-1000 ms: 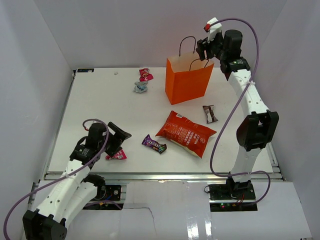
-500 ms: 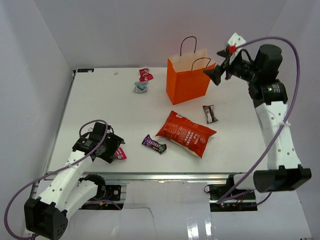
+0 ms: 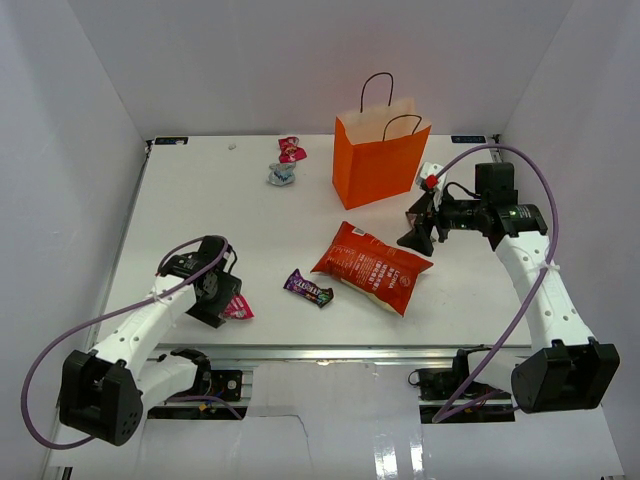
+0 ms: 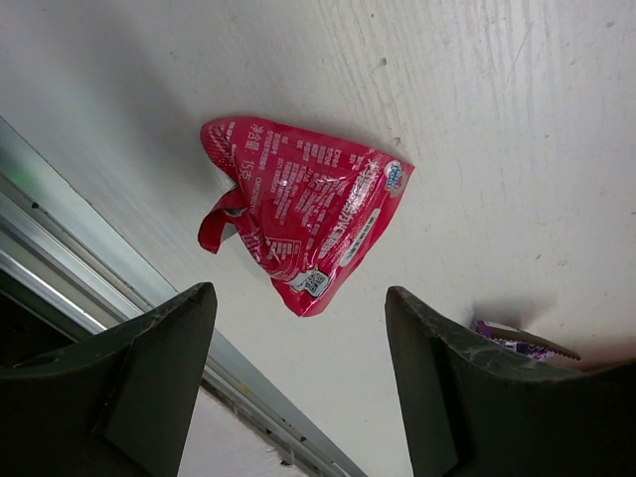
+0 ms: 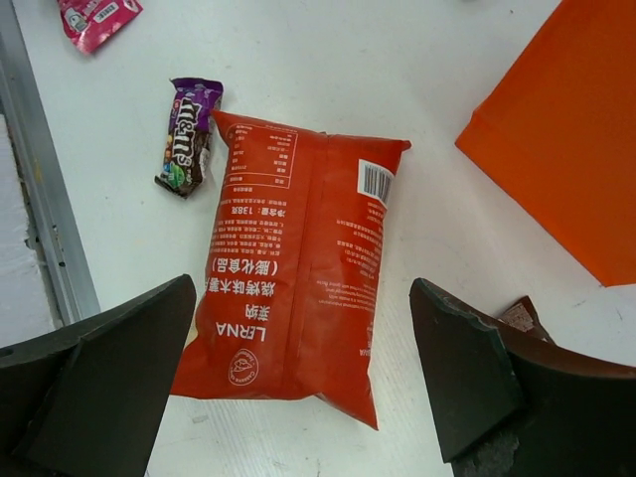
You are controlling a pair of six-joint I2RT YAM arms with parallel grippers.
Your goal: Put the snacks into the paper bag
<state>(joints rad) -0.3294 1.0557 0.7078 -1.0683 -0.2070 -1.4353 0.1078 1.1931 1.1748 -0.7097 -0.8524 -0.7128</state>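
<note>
The orange paper bag (image 3: 378,165) stands upright at the back, its wall also in the right wrist view (image 5: 561,129). The red-orange chip bag (image 3: 372,266) lies flat in front of it. My right gripper (image 3: 415,228) is open and empty, well above the table by the chip bag's right end; the chip bag (image 5: 293,263) lies well below its fingers (image 5: 300,286). It hides most of a dark brown bar (image 5: 519,316). My left gripper (image 3: 222,298) is open and empty just above a pink candy (image 3: 240,309), which lies ahead of the fingers (image 4: 298,291) in the left wrist view (image 4: 298,214).
A purple candy (image 3: 308,288) lies left of the chip bag. Another pink candy (image 3: 291,149) and a silver-blue one (image 3: 282,174) lie at the back, left of the paper bag. The table's metal front rail (image 3: 300,352) runs close to the left gripper.
My right arm has swung down from above the paper bag to well above the table by the chip bag, covering the brown bar. My left gripper has lowered and turned over the pink candy.
</note>
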